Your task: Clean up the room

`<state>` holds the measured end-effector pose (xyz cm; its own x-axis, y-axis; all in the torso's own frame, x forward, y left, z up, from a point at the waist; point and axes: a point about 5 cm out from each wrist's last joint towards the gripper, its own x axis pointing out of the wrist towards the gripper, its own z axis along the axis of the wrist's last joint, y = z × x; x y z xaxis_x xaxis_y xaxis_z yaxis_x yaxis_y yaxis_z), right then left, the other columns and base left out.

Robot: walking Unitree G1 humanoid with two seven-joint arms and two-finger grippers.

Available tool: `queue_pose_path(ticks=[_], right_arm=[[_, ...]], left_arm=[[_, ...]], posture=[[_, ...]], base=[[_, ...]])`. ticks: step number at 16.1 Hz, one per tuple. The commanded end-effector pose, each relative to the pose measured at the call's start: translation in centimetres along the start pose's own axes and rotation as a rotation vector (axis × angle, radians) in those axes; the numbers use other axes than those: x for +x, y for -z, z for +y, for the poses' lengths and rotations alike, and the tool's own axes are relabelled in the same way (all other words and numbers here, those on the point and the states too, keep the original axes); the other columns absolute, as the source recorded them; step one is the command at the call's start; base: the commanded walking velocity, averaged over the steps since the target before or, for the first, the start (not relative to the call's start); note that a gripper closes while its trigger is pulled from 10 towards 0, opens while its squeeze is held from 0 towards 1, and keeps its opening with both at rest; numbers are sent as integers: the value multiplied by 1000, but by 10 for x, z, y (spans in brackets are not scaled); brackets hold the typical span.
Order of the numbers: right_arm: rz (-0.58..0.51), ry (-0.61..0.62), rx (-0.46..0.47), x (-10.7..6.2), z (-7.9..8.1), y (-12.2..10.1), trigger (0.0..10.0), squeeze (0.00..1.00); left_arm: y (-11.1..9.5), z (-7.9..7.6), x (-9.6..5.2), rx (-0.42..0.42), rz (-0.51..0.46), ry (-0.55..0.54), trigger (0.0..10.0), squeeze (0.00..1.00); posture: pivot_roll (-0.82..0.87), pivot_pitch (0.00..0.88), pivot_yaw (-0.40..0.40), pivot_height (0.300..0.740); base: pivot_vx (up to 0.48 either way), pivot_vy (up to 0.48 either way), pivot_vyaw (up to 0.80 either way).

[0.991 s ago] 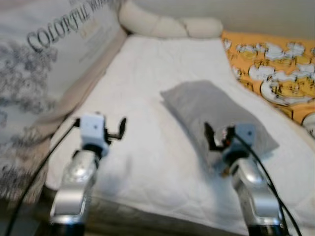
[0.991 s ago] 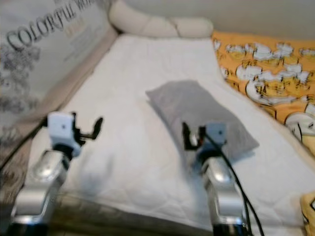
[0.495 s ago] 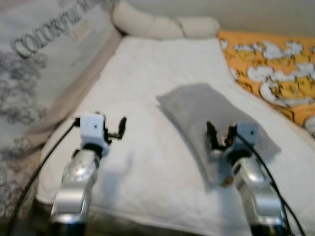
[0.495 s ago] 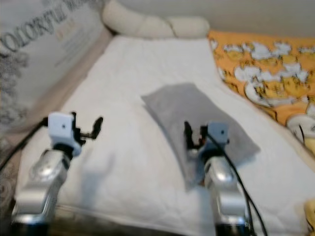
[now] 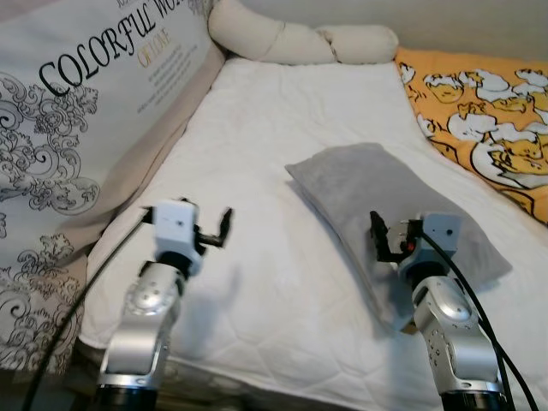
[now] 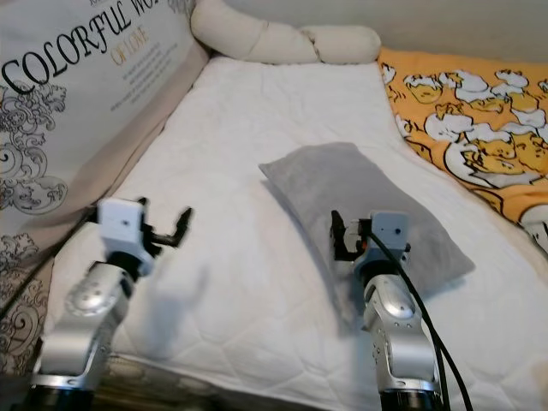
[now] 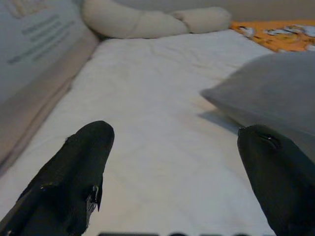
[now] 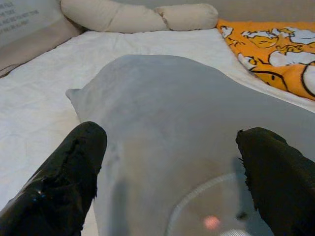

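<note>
A grey pillow (image 5: pixel 390 214) lay slantwise on the white mattress (image 5: pixel 257 154) of the bed, nearer the right edge than the left, with one corner pointing toward the head of the bed and its near end reaching toward the foot edge. The right claw (image 5: pixel 390 238) hovered over that near end, its two black fingers (image 8: pixel 74 167) spread wide with the pillow's rounded top between them, though not touching the cloth as far as could be seen. The left claw (image 5: pixel 214 231) was held out over bare mattress near the left edge, also spread wide and holding nothing, with the pillow off to its right.

The step in hand looked like taking hold of the pillow in order to put it in its place, probably at the head of the bed beside the cream bolster (image 5: pixel 300 38). To do it well, the right claw would need to come down far enough for the fingers to pinch a real fold of cloth and filling, not only skim the cover. A soft pillow sags when lifted by one end, so bringing the left claw across to the far corner would keep it level. The orange patterned blanket (image 5: pixel 479 103) along the right edge should be left undisturbed.
</note>
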<state>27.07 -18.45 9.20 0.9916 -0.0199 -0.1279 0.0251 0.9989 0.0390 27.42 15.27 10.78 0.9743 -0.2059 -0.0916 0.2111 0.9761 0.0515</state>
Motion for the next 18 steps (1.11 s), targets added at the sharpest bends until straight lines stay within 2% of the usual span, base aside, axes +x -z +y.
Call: queue_pose_path(ticks=[1,3,5,6,8,9,10,11,12,13,15,16,17,18], right_arm=[[-15,12,-8,-1,-3,-3,10000,0],[-17,18,-12,-2,-5,-3,10000,0],[-4,83,-80,1,-22,-5,10000,0],[14,170,-140,5,-42,-6,10000,0],[37,278,-174,10,-69,-10,10000,0],[65,378,-239,16,-99,-15,10000,0],[108,486,-359,19,-130,-22,10000,0],[117,498,-393,20,-137,-24,10000,0],[174,466,-420,23,-143,-20,10000,0],[201,434,-427,25,-144,-18,10000,0],[241,290,-415,32,-131,-12,10000,0],[279,191,-406,37,-121,-4,10000,0],[325,18,-353,39,-100,6,10000,0],[343,-85,-325,37,-87,10,10000,0]], left_arm=[[-4,0,2,12,-16,8,10000,0],[-3,-2,3,13,-18,17,10000,0],[0,-12,7,36,11,111,10000,0],[2,-18,10,65,31,191,10000,0],[3,-22,13,112,43,253,10000,0],[2,-24,18,141,50,294,10000,0],[0,-25,23,173,49,326,10000,0],[-1,-25,24,183,50,338,10000,0],[2,-29,27,200,72,370,10000,0],[4,-31,29,217,94,388,10000,0],[12,-36,41,272,155,419,10000,0],[15,-35,53,291,186,389,10000,0],[16,-38,63,337,207,392,10000,0],[16,-40,67,364,213,401,10000,0]], posture=[[117,0,45,740],[111,0,46,740],[97,0,55,740],[93,0,60,740],[86,0,68,740],[76,0,80,740],[78,0,83,740],[78,0,84,740],[84,0,78,740],[86,0,73,740],[84,0,67,740],[88,0,58,740],[89,0,55,740],[86,0,56,740]], base=[[0,0,0],[0,0,0],[0,0,0],[0,0,0],[0,0,0],[0,0,0],[0,0,0],[0,0,0],[0,0,0],[0,0,0],[0,0,0],[0,0,0],[0,0,0],[0,0,0]])
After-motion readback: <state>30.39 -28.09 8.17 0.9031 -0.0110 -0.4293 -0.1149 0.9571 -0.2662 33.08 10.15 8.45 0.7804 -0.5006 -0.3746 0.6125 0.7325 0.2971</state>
